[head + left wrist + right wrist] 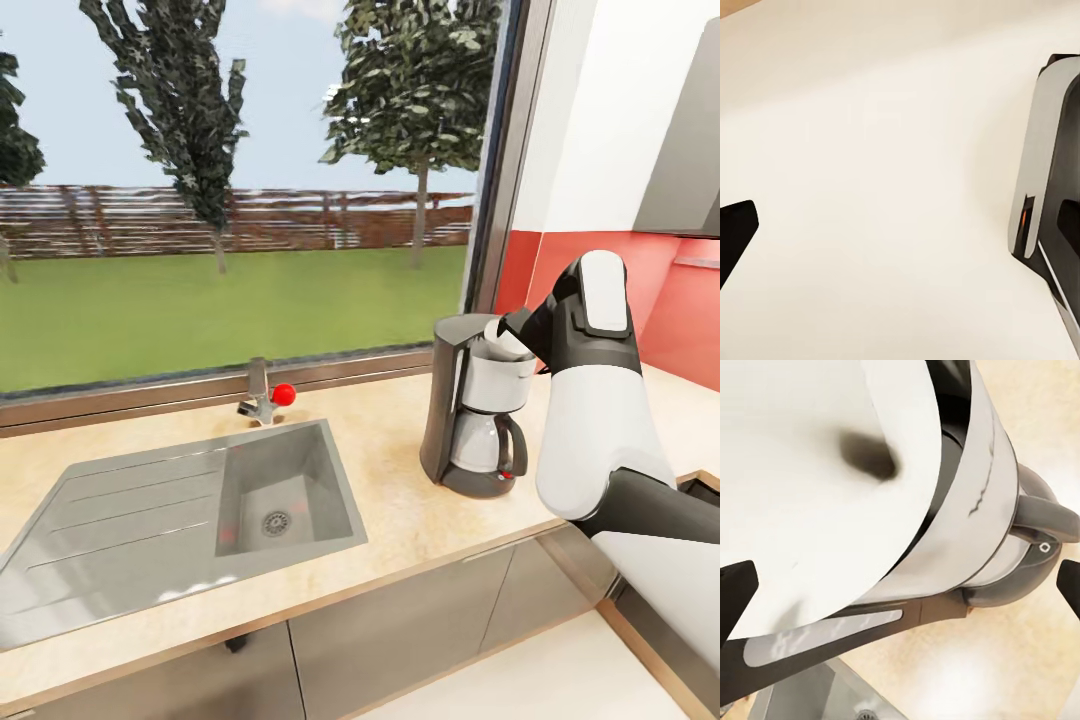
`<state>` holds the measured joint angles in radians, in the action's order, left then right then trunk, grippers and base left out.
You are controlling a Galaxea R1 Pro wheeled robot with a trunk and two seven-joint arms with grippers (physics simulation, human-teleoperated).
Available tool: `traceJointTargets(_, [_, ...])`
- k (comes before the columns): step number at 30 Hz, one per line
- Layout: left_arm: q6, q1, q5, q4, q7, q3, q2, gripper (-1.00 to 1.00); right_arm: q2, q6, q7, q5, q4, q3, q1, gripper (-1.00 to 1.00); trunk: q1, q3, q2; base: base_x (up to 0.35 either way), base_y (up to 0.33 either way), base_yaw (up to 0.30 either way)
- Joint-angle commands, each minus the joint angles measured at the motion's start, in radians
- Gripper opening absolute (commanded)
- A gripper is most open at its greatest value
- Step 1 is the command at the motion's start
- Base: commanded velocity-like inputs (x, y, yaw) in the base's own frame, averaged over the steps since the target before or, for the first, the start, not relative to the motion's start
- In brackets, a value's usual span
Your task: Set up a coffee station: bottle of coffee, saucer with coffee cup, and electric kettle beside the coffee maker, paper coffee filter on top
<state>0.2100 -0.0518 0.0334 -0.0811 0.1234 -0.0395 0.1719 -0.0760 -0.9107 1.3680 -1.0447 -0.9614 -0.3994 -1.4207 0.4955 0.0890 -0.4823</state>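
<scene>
The tall grey-and-silver coffee maker (pixel 478 420) stands on the beige countertop (pixel 400 450), to the right of the sink. A white paper coffee filter (pixel 503 338) rests at its top edge, under my right gripper (pixel 512 330). In the right wrist view the filter (pixel 817 495) lies wide and pale over the coffee maker (pixel 975 510). There the right gripper (pixel 900 585) is open, its fingertips (pixel 735 592) spread far apart on either side of the filter. My left gripper (pixel 900 225) hangs open over a plain pale surface.
An inset grey steel sink (pixel 180 510) with a drainboard lies left of the coffee maker. A faucet with a red knob (pixel 265 395) stands behind it, under a large window. A red wall (pixel 680 310) rises at the right. Grey cabinets (pixel 400 630) sit below the counter.
</scene>
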Motion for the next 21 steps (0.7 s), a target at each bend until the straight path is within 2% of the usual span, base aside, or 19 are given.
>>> traceJointTargets(1, [0.002, 0.000, 0.003, -0.002, -0.001, -0.003, 0.000, 1.00, -0.001, -0.010, 0.009, -0.008, -0.001, -0.002, -0.001, 1.00, 0.001, 0.002, -0.002, 0.000, 0.002, 0.000])
traceJointTargets(13, [0.002, 0.000, 0.004, -0.002, -0.001, -0.003, 0.000, 1.00, -0.003, -0.010, 0.009, -0.008, -0.021, 0.008, -0.001, 1.00, 0.001, 0.002, -0.002, 0.000, 0.000, 0.000])
traceJointTargets(21, [0.002, 0.000, 0.004, -0.002, -0.001, -0.002, 0.000, 1.00, -0.004, -0.010, 0.013, -0.008, -0.167, 0.093, -0.001, 1.00, 0.001, 0.002, -0.002, 0.000, 0.000, 0.000])
